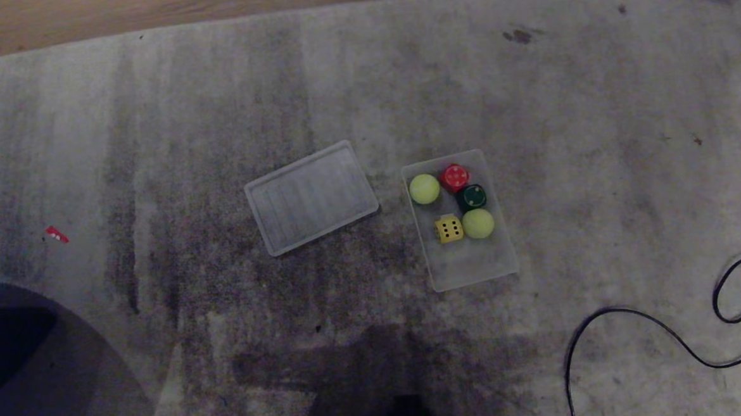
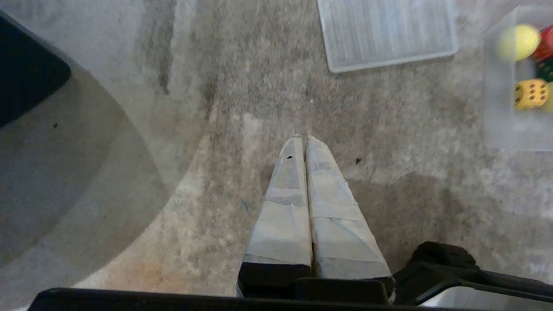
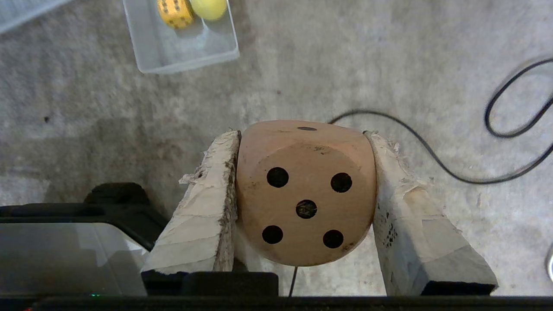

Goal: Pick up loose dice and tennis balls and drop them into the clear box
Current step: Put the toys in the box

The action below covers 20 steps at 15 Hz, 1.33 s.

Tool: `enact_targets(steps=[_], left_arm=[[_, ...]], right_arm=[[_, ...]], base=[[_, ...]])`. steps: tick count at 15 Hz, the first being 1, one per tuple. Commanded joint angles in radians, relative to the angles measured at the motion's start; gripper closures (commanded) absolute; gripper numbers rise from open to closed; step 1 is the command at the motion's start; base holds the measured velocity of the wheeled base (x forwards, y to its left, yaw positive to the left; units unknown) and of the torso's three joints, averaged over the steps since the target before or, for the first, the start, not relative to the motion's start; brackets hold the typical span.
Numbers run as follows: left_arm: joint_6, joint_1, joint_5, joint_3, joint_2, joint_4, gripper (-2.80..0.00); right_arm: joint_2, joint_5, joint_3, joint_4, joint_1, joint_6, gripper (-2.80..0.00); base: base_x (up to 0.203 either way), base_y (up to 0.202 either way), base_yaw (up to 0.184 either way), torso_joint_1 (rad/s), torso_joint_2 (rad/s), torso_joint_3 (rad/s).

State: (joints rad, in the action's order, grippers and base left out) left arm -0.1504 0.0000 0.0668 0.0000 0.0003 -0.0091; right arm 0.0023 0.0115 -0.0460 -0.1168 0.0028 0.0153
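Note:
My right gripper point(image 3: 302, 134) is shut on a beige die point(image 3: 305, 194) with dark dots, held above the carpet. The clear box point(image 1: 469, 269) lies on the carpet at centre right of the head view. In it sit two tennis balls point(image 1: 424, 188) point(image 1: 478, 223), a red die point(image 1: 454, 177), a dark green die point(image 1: 472, 197) and a yellow die point(image 1: 449, 228). The right wrist view shows the box point(image 3: 190, 47) some way ahead of the held die. My left gripper point(image 2: 302, 140) is shut and empty over bare carpet. Neither arm shows in the head view.
The box's flat translucent lid point(image 1: 311, 196) lies just left of the box. A black cable point(image 1: 636, 321) loops over the carpet at the right. A small red scrap point(image 1: 56, 234) lies far left, above a dark rounded shape point(image 1: 10, 353). Wooden floor point(image 1: 144, 10) borders the carpet's far edge.

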Motion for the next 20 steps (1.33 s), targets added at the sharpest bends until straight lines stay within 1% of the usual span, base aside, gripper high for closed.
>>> enact_targets(steps=[1, 11, 13, 14, 17, 18, 20], left_arm=[[-0.001, 0.0, 0.001, 0.0, 0.001, 0.0, 0.0], [-0.001, 0.0, 0.001, 0.0, 0.001, 0.0, 0.0], [0.0, 0.0, 0.001, 0.0, 0.0, 0.0, 0.0], [0.0, 0.0, 0.001, 0.0, 0.0, 0.0, 0.0], [0.0, 0.0, 0.001, 0.0, 0.001, 0.0, 0.0], [0.0, 0.0, 0.001, 0.0, 0.001, 0.0, 0.0], [0.0, 0.0, 0.0, 0.0, 0.0, 0.0, 0.0]], right_arm=[[-0.001, 0.001, 0.0, -0.001, 0.0, 0.0, 0.0], [-0.001, 0.001, 0.0, -0.001, 0.0, 0.0, 0.0], [-0.001, -0.001, 0.0, -0.001, 0.0, 0.006, 0.0], [-0.001, -0.004, 0.0, -0.002, 0.002, 0.029, 0.0], [0.023, -0.011, -0.006, -0.004, 0.002, 0.034, 0.0], [0.03, -0.01, -0.012, -0.001, 0.002, 0.033, 0.0], [0.046, 0.003, -0.102, -0.01, 0.0, 0.051, 0.0]], base=[[0.0, 0.0, 0.0, 0.002, 0.0, -0.192], [0.0, 0.0, 0.0, 0.001, 0.0, -0.197], [0.0, 0.0, 0.0, 0.004, 0.0, -0.081], [0.0, 0.0, 0.0, 0.003, 0.0, -0.037], [0.0, 0.0, 0.0, 0.001, 0.0, -0.009], [0.0, 0.0, 0.0, 0.0, 0.0, 0.0], [0.0, 0.0, 0.0, 0.0, 0.0, 0.0]])
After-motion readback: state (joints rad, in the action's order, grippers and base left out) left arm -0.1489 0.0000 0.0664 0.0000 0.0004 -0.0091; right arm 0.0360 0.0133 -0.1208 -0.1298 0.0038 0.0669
